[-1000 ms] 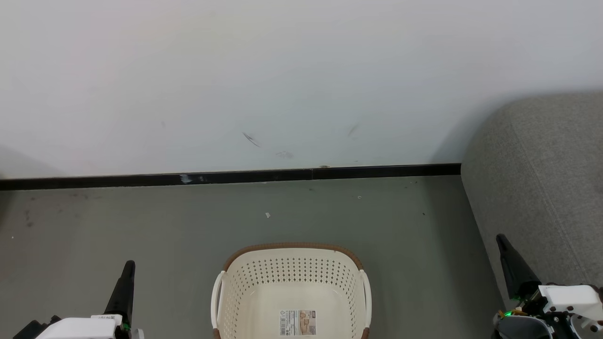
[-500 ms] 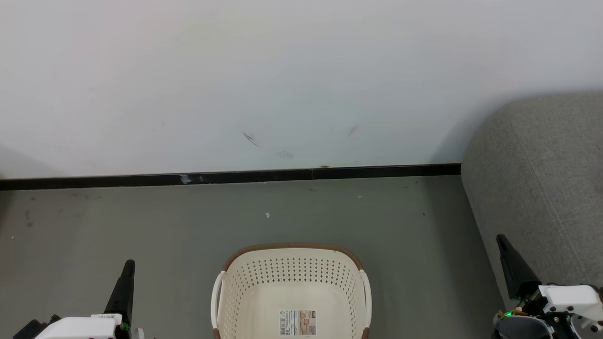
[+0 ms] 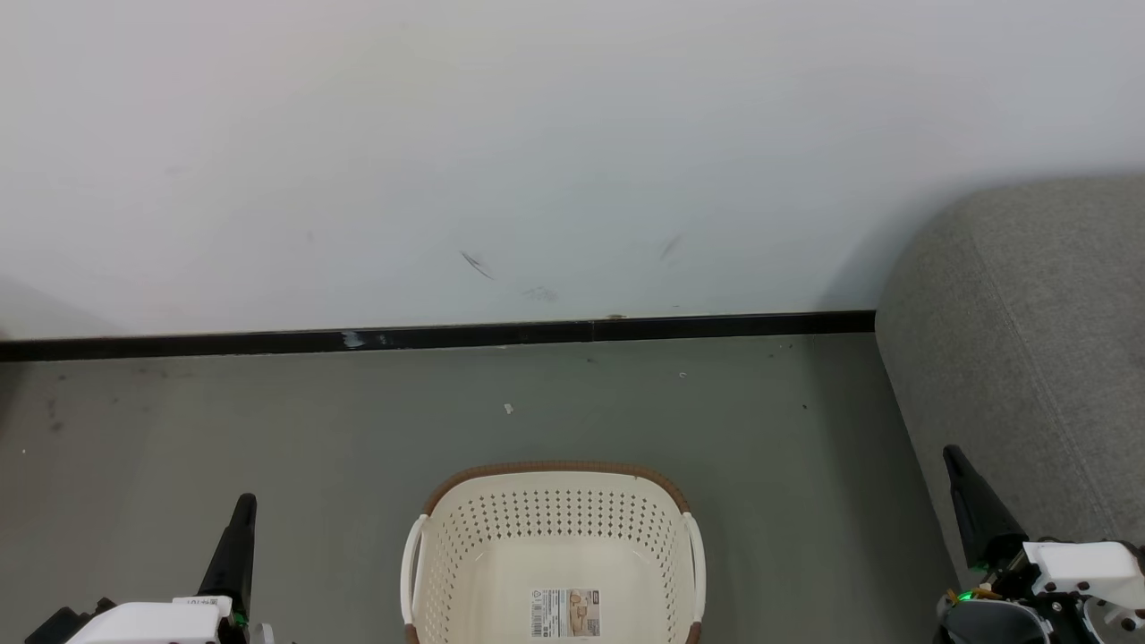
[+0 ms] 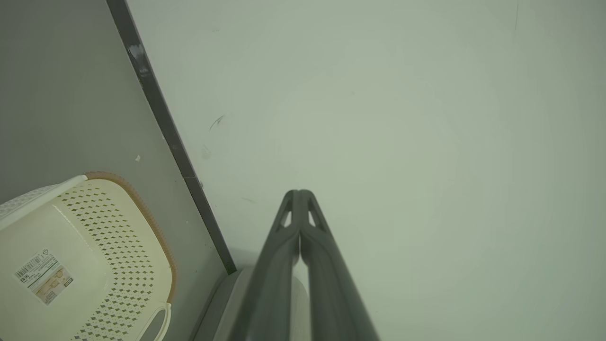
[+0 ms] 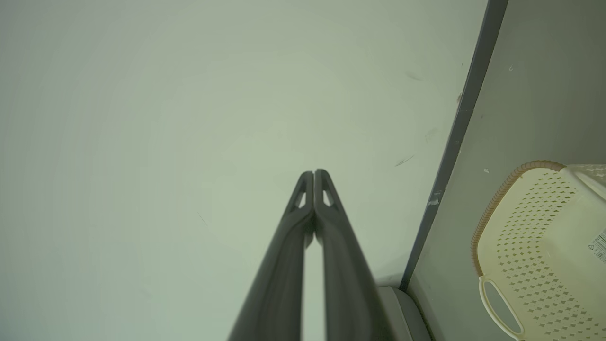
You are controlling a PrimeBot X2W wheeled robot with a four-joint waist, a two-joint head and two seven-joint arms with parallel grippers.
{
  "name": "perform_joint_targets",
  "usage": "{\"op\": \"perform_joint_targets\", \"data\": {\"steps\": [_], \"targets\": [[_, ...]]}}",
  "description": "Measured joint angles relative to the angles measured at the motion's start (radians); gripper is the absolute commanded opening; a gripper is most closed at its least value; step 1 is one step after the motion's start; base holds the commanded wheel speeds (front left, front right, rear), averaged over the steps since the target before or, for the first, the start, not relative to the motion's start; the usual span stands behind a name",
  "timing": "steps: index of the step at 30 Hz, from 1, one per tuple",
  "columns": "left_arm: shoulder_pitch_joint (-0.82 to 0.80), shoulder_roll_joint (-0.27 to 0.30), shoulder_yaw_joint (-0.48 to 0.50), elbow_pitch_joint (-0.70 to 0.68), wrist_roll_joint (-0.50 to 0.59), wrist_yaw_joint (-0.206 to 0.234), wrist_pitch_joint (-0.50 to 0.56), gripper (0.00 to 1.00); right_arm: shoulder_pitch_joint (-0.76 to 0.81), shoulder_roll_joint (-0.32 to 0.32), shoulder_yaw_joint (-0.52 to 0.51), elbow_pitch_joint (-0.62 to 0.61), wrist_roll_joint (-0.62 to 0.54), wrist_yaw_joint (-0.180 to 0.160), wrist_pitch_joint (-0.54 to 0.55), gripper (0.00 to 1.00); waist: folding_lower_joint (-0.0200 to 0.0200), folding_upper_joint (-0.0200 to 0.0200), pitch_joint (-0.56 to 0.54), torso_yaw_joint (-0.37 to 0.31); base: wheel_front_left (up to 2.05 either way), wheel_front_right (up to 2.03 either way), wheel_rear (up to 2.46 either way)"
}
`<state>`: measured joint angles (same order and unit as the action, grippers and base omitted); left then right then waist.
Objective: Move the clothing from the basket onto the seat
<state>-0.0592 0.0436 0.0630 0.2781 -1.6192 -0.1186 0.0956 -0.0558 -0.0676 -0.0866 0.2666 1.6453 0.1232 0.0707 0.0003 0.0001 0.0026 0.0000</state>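
Basket (image 3: 555, 523) sits on the floor (image 3: 268, 420), a bit out from the skirting (image 3: 447, 337), between both arms. What I can see of its bottom is bare apart from the paper label (image 3: 565, 613) — where the clothing is, can't tell. Seat (image 3: 1029, 340) is at the floor's right edge. Left gripper (image 4: 299, 192) and right gripper (image 5: 314, 173) both have fingers pressed together, holding nothing. Clothing's probably light and floppy — I'd pinch a bunched fold.
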Motion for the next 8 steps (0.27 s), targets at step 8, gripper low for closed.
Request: {"op": "perform_joint_targets", "data": {"steps": [8], "targets": [[0.0,0.0,0.0,0.0,0.0,0.0,0.0,0.0,0.0,0.0,0.0,0.0,0.0,0.0,0.0,0.0,0.0,0.0,0.0,0.0,0.0,0.0,0.0]]}}
